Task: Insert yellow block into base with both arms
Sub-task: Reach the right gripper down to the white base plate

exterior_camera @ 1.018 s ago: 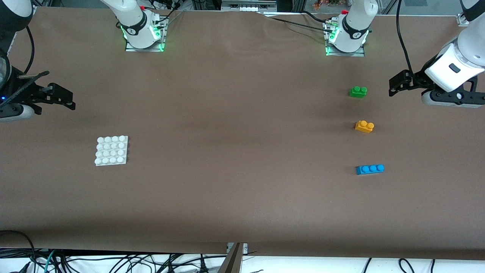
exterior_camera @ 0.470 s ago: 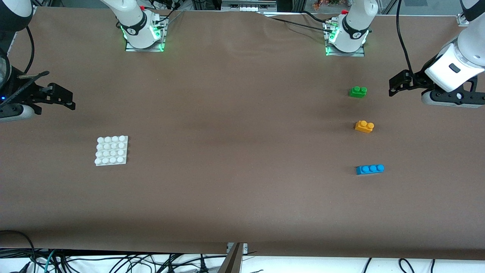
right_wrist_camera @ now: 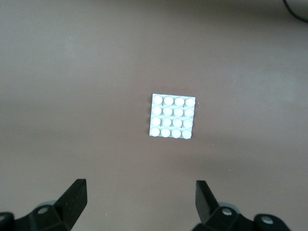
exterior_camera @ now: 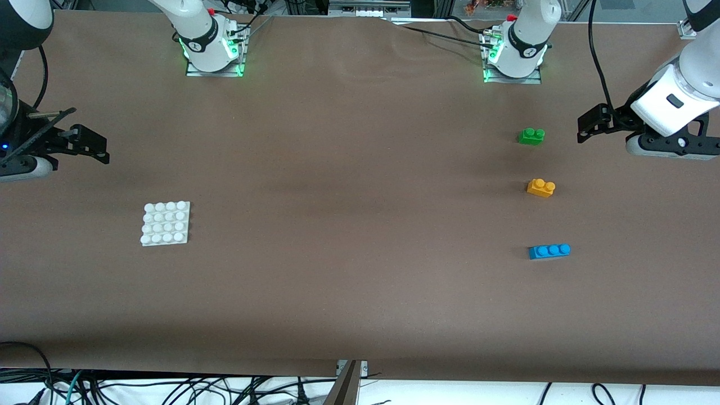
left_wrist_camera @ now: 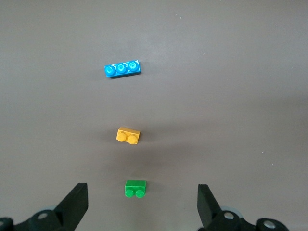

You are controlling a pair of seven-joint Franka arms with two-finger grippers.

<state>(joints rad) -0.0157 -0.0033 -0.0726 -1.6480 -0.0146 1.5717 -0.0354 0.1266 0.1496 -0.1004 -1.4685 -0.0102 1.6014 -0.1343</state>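
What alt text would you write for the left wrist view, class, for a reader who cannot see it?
Three bricks lie in a row on the brown table below the open left gripper: the green brick closest to it, then the yellow block, then the blue brick. None touches another, and the gripper holds nothing.

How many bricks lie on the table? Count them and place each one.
3, all toward the left arm's end of the table. The green brick lies farthest from the front camera, the yellow block in the middle, the blue brick nearest. None appears hidden.
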